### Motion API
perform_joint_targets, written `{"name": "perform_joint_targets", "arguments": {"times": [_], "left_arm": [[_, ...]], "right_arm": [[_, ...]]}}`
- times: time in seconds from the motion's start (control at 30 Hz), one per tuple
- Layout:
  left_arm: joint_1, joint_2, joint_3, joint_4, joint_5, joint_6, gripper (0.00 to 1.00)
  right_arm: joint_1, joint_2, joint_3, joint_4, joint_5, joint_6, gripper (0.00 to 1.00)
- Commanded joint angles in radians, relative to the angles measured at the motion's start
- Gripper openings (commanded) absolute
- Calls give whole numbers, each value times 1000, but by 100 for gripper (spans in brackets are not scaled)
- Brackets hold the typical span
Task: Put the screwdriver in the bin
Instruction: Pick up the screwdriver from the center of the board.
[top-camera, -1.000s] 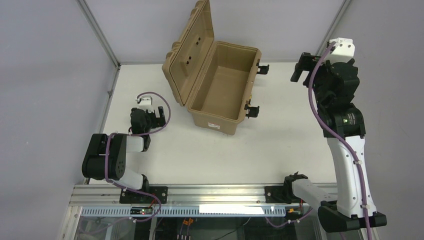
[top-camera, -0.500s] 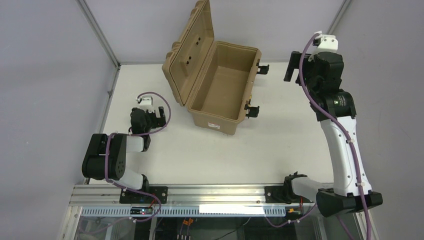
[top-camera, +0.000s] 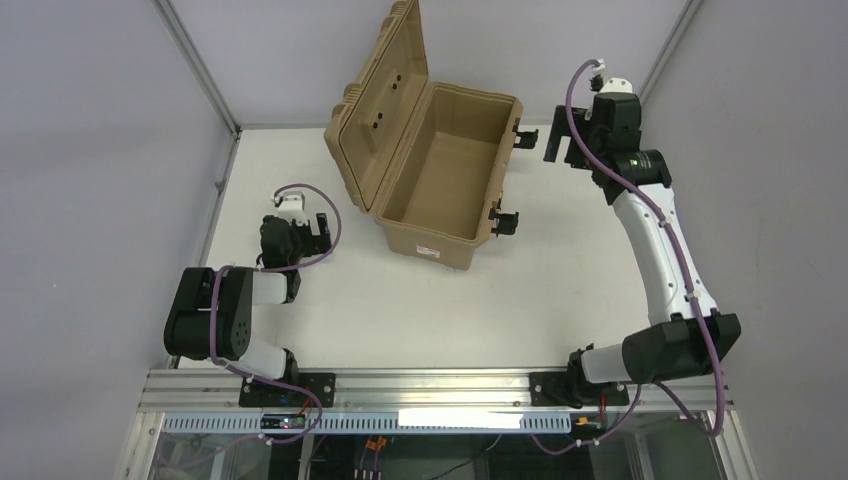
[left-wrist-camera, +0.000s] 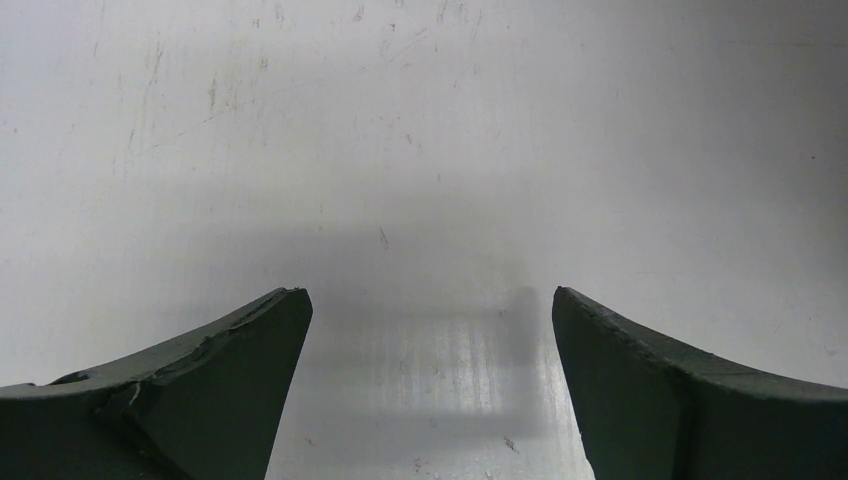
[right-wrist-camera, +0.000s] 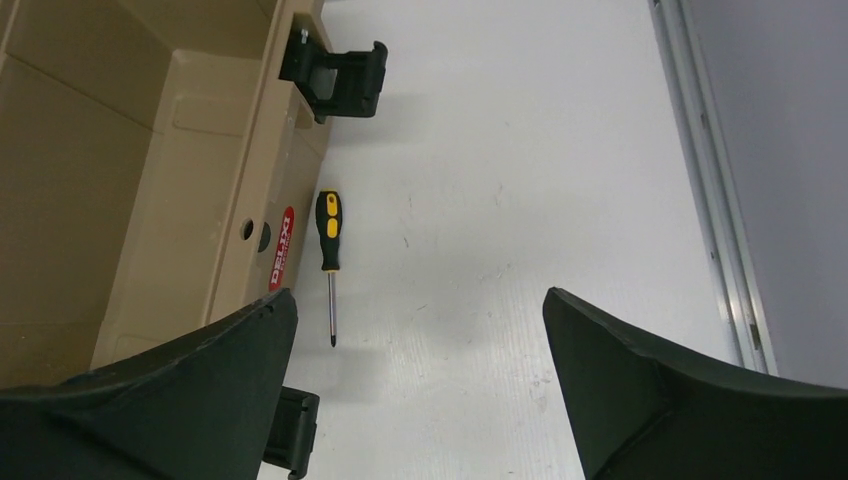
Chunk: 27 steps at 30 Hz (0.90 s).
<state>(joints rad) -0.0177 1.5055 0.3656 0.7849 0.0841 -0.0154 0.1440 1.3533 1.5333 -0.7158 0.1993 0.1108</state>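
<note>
Screwdriver flat beside bin wall

Bright, even light from above in all my views. Under my left gripper, a soft grey shadow and a pale glare streak lie on the table. Ahead of my right gripper, the screwdriver looks sharp.

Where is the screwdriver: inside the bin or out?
Out. The screwdriver lies flat on the table, beside the bin's outer wall.
</note>
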Motion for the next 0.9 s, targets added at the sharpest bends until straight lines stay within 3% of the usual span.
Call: {"name": "perform_joint_targets", "arguments": {"times": [0.0, 0.87], "left_arm": [[10, 0, 7, 36, 9, -9, 99], [10, -1, 7, 36, 10, -9, 99]], "right_arm": [[-9, 65, 30, 23, -49, 53, 96], [-9, 448, -144, 218, -234, 144, 85]]}}
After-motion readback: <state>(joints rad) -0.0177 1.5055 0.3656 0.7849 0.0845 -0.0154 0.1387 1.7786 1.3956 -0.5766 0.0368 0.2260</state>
